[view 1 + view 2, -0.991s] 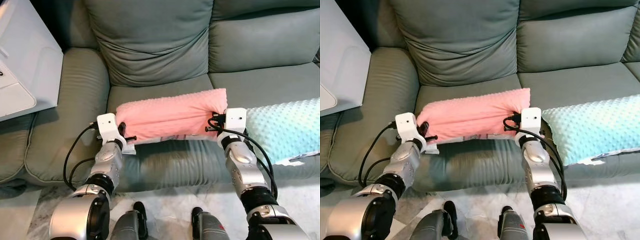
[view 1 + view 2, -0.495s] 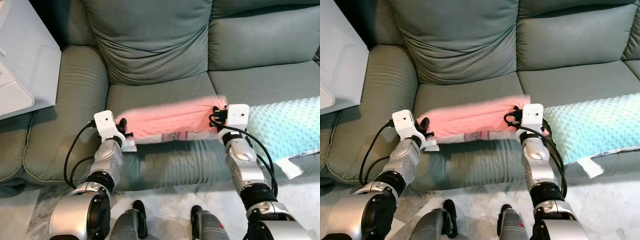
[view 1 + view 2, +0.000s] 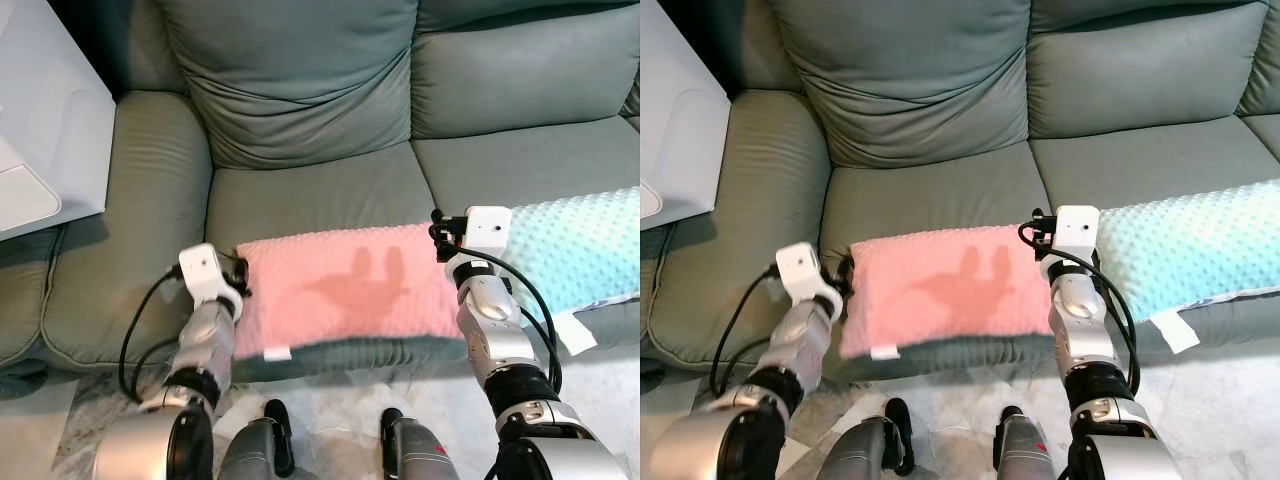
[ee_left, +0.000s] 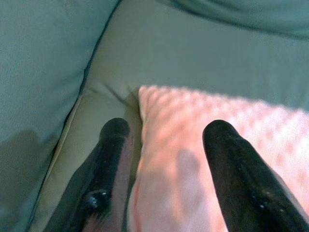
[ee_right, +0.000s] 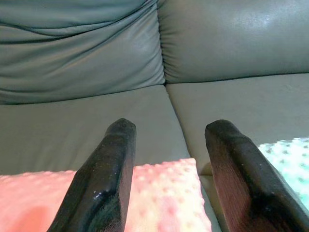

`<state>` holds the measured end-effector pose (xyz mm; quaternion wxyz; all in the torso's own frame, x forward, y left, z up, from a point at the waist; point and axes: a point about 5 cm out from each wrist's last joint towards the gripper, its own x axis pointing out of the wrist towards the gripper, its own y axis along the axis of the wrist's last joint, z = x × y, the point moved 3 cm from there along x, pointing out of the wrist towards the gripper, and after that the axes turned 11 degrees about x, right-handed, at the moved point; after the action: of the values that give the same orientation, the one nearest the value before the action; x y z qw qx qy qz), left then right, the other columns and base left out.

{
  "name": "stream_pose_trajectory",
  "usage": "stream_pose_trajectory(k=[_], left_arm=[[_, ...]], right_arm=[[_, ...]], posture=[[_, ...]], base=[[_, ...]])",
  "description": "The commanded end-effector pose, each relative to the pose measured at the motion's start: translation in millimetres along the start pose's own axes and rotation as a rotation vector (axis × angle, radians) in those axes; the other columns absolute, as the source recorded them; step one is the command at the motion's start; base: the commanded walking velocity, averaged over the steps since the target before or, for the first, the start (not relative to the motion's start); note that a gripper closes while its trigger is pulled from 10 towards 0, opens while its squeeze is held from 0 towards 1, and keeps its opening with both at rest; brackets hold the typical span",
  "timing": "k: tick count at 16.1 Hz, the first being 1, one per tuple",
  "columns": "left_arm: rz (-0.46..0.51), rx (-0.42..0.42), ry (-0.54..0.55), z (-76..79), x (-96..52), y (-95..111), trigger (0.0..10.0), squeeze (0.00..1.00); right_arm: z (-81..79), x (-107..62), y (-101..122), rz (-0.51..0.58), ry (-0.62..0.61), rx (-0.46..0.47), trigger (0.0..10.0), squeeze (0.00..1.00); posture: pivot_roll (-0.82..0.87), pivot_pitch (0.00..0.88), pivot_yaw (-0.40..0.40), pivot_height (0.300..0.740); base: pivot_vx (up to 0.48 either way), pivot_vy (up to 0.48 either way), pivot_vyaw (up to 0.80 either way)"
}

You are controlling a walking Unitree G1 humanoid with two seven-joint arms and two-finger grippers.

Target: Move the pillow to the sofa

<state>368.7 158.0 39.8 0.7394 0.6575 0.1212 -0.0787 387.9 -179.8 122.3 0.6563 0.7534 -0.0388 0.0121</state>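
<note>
Before me stands a grey-green leather sofa [image 3: 300, 185] with plump back cushions. On its left seat cushion a pink dimpled fleece pillow [image 3: 345, 290] lies flat, overhanging the front edge. Just beside it, on the right seat, lies a mint-green dimpled pillow [image 3: 575, 250].

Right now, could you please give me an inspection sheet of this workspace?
Surface: grey-green leather sofa, seat cushions in view.
Job's things: pink dotted fleece pillow lies flat on the seat, front edge at the seat's front.
Clutter: mint dotted fleece pillow on the seat to the right.
Grippers: left gripper open, fingers astride the pink pillow's corner; right gripper open above its other end.
Cables: black cable loops along the left arm; another along the right arm.
Surroundings: white appliance left of the sofa; marble floor.
</note>
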Motion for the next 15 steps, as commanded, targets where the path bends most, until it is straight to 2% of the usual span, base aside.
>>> stream_pose_trajectory(k=[1,3,6,7,11,12,15], left_arm=[[-0.008,0.024,-0.003,-10.0,-3.5,-6,10.0,1.0],[-0.023,0.061,-0.036,-17.3,-5.8,-10,10.0,1.0],[-0.069,0.134,-0.146,-26.6,-14.6,-23,10.0,1.0],[-0.088,0.232,-0.223,-30.7,-23.4,-32,10.0,1.0],[-0.065,0.288,-0.312,-39.7,-46.0,-32,10.0,1.0],[-0.08,0.319,-0.374,-38.3,-58.3,-34,10.0,1.0],[-0.137,0.391,-0.531,-27.3,-79.1,-44,10.0,1.0]], right_arm=[[-3.6,-3.4,-6,-0.02,0.013,0.006,10.0,1.0],[-1.5,-5.4,-9,-0.042,0.013,0.013,10.0,1.0],[-1.4,-21.1,-23,-0.133,0.041,-0.012,10.0,1.0],[-0.2,-37.2,-32,-0.194,0.059,-0.028,10.0,1.0],[3.9,-77.8,-43,-0.311,0.081,-0.048,10.0,1.0],[2.9,-92.8,-47,-0.355,0.103,-0.032,10.0,1.0],[1.6,-114.9,-58,-0.458,0.148,-0.016,10.0,1.0]], posture=[[-0.05,0.338,0.108,0.74],[-0.05,0.333,0.107,0.74],[-0.04,0.319,0.102,0.74],[-0.04,0.313,0.1,0.74],[-0.04,0.297,0.095,0.74],[-0.04,0.293,0.091,0.74],[-0.03,0.29,0.088,0.74]], base=[[0.0,0.0,0.0],[0.0,0.0,0.0],[0.0,0.0,0.0],[0.0,0.0,0.0],[0.0,0.0,0.0],[0.0,0.0,0.0],[0.0,0.0,0.0]])
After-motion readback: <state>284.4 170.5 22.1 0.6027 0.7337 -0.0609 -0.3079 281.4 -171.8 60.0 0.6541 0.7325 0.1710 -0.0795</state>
